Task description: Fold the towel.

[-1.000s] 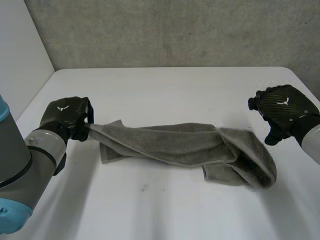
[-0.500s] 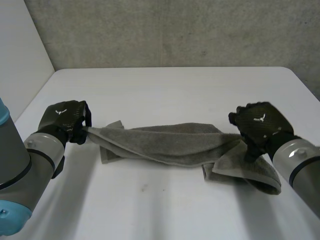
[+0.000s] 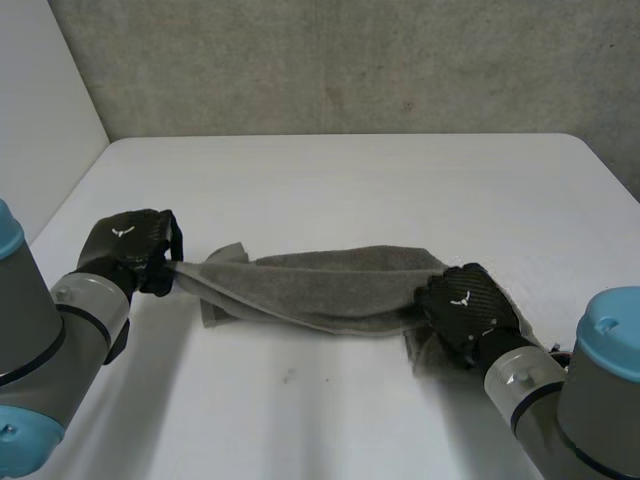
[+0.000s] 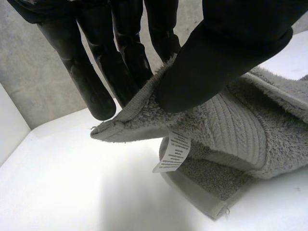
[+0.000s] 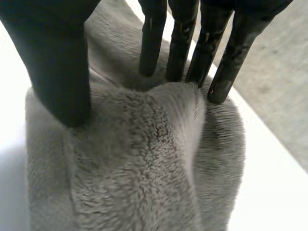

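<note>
A grey towel [image 3: 330, 290] lies bunched in a long, rope-like strip across the white table [image 3: 350, 180]. My left hand [image 3: 130, 245] holds its left end slightly off the table. In the left wrist view the thumb [image 4: 216, 53] pinches the towel's hemmed edge [image 4: 144, 120] against the fingers, and a white label [image 4: 173, 151] hangs just below. My right hand [image 3: 465, 305] is moving over the towel's crumpled right end. In the right wrist view its straight fingers [image 5: 185, 38] and thumb [image 5: 53, 57] are on either side of a hump of towel [image 5: 134, 159].
A grey wall [image 3: 350, 60] rises behind the table. The table's left edge [image 3: 70, 200] runs close to my left arm, and its right edge [image 3: 610, 170] lies beyond my right arm.
My right hand has come in from the right and down over the towel's right end. My left hand keeps its pinch and has barely moved.
</note>
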Controlling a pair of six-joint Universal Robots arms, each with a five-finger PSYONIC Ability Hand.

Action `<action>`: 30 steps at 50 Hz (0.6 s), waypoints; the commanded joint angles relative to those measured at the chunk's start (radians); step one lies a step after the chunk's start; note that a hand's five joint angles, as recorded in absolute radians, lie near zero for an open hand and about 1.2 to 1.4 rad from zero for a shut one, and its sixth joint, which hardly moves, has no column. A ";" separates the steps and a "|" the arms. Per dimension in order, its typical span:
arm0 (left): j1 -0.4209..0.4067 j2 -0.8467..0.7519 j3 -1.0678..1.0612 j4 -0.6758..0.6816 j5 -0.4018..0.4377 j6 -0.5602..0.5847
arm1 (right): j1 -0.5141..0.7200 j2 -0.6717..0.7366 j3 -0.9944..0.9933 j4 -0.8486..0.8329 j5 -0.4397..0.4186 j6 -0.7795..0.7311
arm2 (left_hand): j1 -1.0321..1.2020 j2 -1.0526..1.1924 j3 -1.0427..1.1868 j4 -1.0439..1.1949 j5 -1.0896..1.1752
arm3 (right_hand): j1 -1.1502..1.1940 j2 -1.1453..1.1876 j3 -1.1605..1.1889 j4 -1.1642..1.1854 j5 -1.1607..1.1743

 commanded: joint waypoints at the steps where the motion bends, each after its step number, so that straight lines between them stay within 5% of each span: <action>1: 0.001 -0.004 -0.001 0.004 0.000 0.000 | -0.020 0.062 0.018 -0.149 0.098 -0.189 | 0.205 0.179 0.180 0.179 0.184 | 0.841 0.754 0.755 0.757 0.785; 13: 0.000 0.001 -0.004 -0.001 0.002 0.005 | -0.160 -0.118 0.004 -0.036 0.064 -0.211 | 0.205 0.179 0.180 0.179 0.184 | 0.843 0.756 0.757 0.759 0.787; 18: -0.002 0.019 0.000 -0.033 0.000 0.020 | -0.234 -0.183 -0.020 0.145 -0.048 -0.206 | 0.205 0.179 0.180 0.179 0.184 | 0.843 0.756 0.757 0.759 0.787; 23: 0.010 0.059 0.010 -0.139 -0.002 0.109 | -0.310 -0.197 -0.085 0.497 -0.165 -0.214 | 0.205 0.179 0.180 0.179 0.184 | 0.843 0.756 0.757 0.759 0.787; 30: 0.057 0.002 0.045 -0.205 -0.002 0.244 | -0.343 -0.174 -0.182 0.587 -0.244 -0.217 | 0.205 0.179 0.180 0.179 0.184 | 0.843 0.756 0.757 0.759 0.787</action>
